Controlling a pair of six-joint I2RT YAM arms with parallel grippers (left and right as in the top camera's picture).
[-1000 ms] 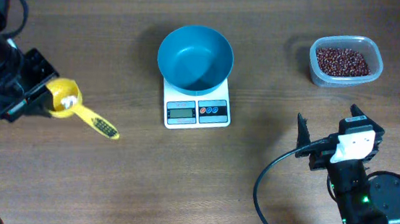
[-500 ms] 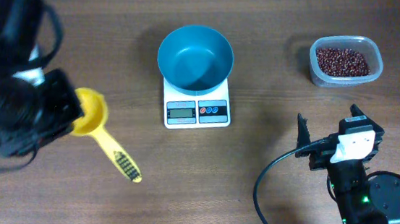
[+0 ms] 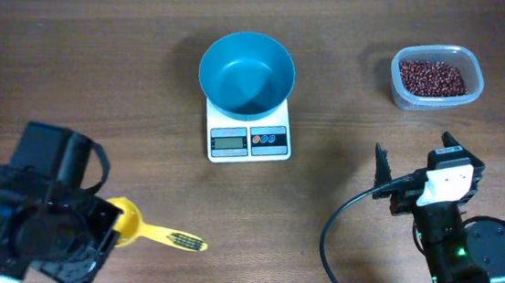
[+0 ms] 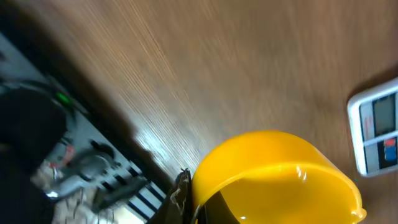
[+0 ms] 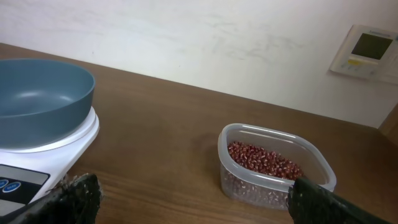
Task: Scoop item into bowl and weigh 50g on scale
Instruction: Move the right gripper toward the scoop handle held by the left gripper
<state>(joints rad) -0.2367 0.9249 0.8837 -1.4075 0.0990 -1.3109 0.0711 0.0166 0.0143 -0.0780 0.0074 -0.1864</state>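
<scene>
**Gripping the scoop at the near left, beans far right**

At the near left of the counter (image 3: 104,55) you have the left gripper (image 3: 103,224) with its jaws pressed together on the cup end of the yellow scoop (image 4: 273,165). The scoop's ribbed handle points right. The scoop hangs well above the wood.

At the near right, your right gripper (image 3: 414,154) faces the far side, its jaws spread wide over bare counter.

Farther back, about mid-counter, stands the white scale (image 3: 248,137), with its display and its red and blue buttons turned toward the near edge. The teal bowl (image 3: 246,72) sits on the scale's platform and overhangs it on the far side.

At the far right, beyond your right gripper and well apart from the bowl, the red-brown beans (image 3: 432,77) lie heaped in the clear tub (image 3: 421,103).
</scene>
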